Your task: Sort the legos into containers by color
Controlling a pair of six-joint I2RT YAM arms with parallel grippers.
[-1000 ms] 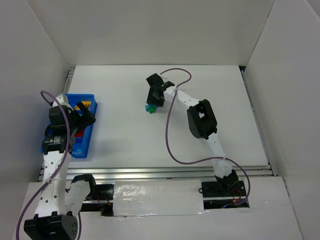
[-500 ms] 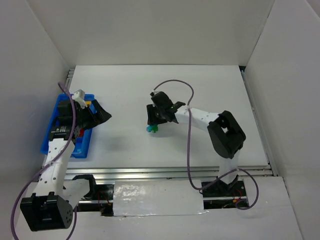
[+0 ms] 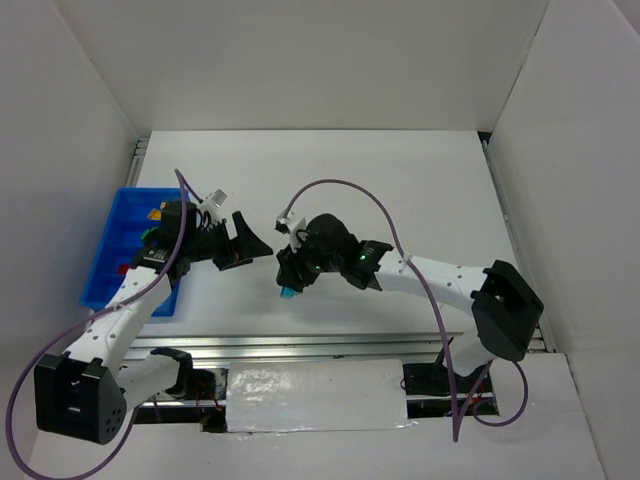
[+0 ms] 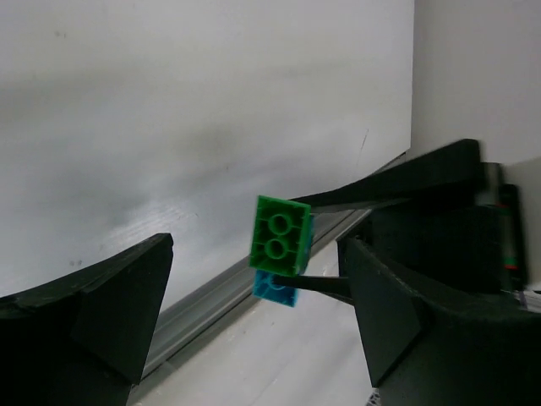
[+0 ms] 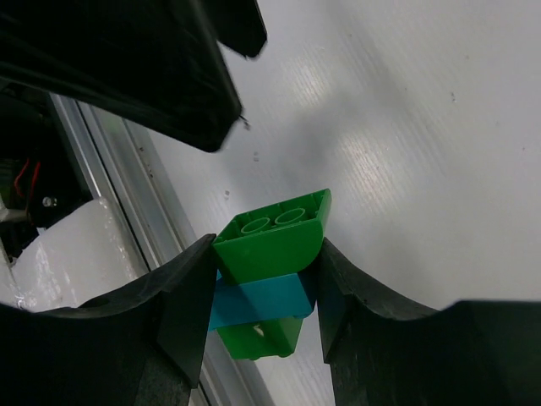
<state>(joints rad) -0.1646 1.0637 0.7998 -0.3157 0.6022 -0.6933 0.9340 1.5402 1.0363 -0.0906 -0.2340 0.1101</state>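
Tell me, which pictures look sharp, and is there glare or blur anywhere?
Top external: even light, sharp, with glare on the shiny strip at the near edge. Left wrist: the brick stack is crisp; the left fingers are dark and soft-edged. Right wrist: streaky sheen on the table; stack sharp too.

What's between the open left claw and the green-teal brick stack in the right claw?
Nothing. The top view shows only bare table between the left claw and the stack pinched by the right claw; the left wrist view agrees.
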